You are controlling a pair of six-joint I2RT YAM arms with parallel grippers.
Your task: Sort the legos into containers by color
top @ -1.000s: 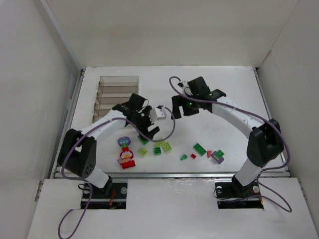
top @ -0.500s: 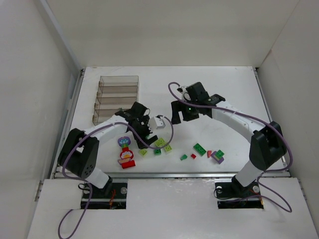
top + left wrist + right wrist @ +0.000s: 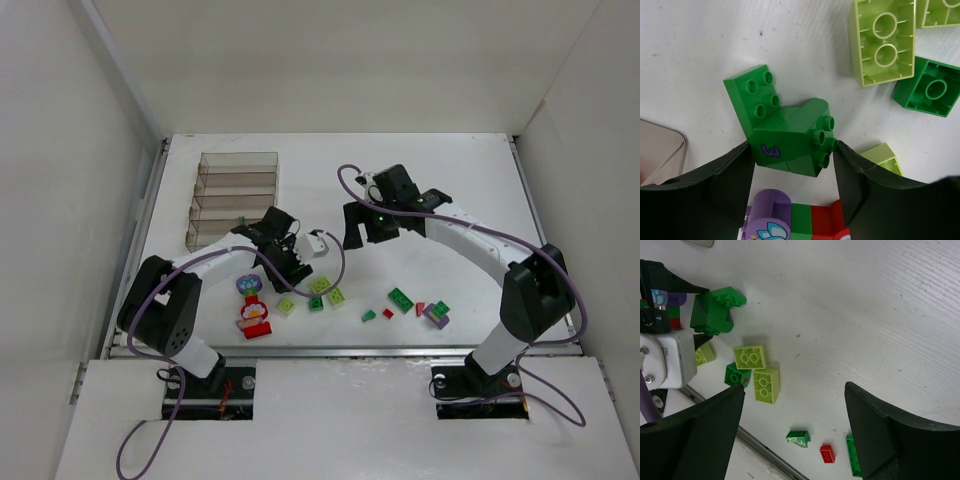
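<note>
Dark green stepped plastic brick [image 3: 785, 135], mid-frame on white worktop [image 3: 700, 40], clamped by left hand [image 3: 792, 150]; right hand [image 3: 795, 390] spread wide, empty.

Lime bricks [image 3: 884, 40], flower piece [image 3: 771, 210] crowd left gripper [image 3: 792, 150]; far side free.

The white tabletop [image 3: 470, 180] is rectangular and matte. Three plain white walls enclose it. The back wall [image 3: 340, 60] rises from the tabletop's far edge. The left wall [image 3: 60, 180] and the right wall [image 3: 595, 180] stand along its two sides. A metal rail [image 3: 400, 349] runs along the tabletop's near edge. On the near side of the tabletop lies a white board [image 3: 340, 420] with two dark rectangular cut-outs [image 3: 200, 402]. Lighting is even and diffuse; shadows on the tabletop are soft. Close up, the tabletop shows fine grain lines and a few small dark specks.
</note>
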